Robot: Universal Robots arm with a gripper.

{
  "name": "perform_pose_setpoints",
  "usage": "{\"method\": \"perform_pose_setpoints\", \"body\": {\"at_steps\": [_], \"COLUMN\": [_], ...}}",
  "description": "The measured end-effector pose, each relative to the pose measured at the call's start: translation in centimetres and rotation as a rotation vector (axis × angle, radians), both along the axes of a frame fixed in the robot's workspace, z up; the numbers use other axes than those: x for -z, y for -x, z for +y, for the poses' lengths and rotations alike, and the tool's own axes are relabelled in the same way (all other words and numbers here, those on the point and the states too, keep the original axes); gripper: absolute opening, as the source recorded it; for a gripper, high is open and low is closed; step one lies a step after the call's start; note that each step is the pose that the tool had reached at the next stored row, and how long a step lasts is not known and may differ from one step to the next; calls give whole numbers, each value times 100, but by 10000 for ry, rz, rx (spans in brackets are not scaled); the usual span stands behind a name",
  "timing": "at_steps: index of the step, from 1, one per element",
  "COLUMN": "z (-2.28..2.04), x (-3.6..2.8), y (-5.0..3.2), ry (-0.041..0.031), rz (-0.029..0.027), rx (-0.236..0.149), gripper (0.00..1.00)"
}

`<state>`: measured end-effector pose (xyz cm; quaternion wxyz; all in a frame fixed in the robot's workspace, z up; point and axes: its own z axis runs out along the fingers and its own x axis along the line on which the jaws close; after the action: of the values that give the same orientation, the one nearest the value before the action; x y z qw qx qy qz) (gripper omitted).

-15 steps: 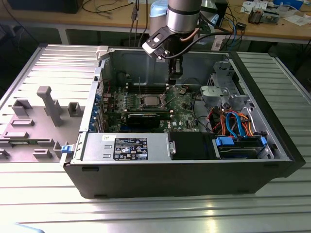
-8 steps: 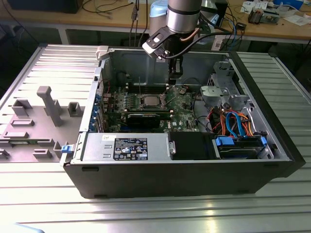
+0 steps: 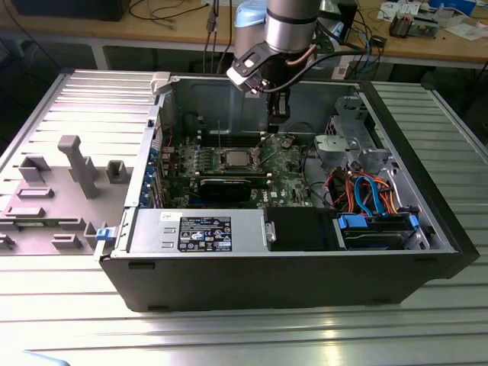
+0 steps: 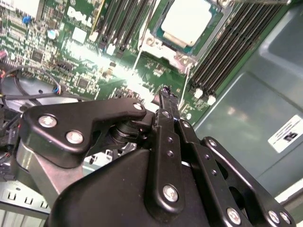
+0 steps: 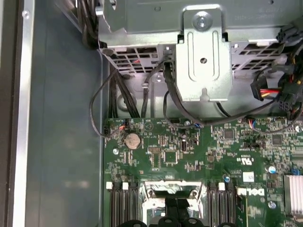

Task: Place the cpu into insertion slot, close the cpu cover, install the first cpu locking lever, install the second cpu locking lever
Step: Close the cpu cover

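Silver-grey square cpu (image 3: 235, 158) sits in the silver-rimmed insertion slot (image 5: 152, 193), thin metal cpu cover (image 4: 155, 43) down around it. Beyond, toward the exterior view's right, the black gripper (image 3: 278, 114) hangs pinched narrow, empty. Its tip could skid off the wire lever (image 4: 186, 79), gouging the green board (image 5: 203, 156). The second wrist view gives that lever; the exterior view, the gripper's height.

1. I count one cpu (image 4: 186, 21).
2. Several memory slots (image 5: 116, 205) show in the first wrist view, some on each side of the socket.
3. One coin battery (image 5: 133, 140).
4. One finned heatsink (image 5: 293, 194).
5. One long black expansion card (image 3: 232, 183).
6. One computer case (image 3: 305, 282).
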<state>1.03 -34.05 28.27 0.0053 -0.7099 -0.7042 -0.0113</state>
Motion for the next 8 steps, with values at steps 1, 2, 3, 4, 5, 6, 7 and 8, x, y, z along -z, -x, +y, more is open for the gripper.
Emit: {"method": "perform_pose_setpoints", "body": {"at_steps": [1, 2, 3, 4, 5, 6, 7, 8], "z": [1, 1, 8, 18, 24, 26, 26, 26], "x": [9, 23, 51, 78, 97, 110, 110, 110], "y": [-8, -14, -65, -131, -168, -184, -185, -184], "ry": [1, 2, 3, 3, 3, 3, 6, 5], "rz": [0, 1, 0, 1, 0, 0, -4, -4], "rx": [-1, -1, 0, 0, -2, -1, 0, 0], "gripper": [11, 11, 11, 11, 11, 11, 11, 11]}}
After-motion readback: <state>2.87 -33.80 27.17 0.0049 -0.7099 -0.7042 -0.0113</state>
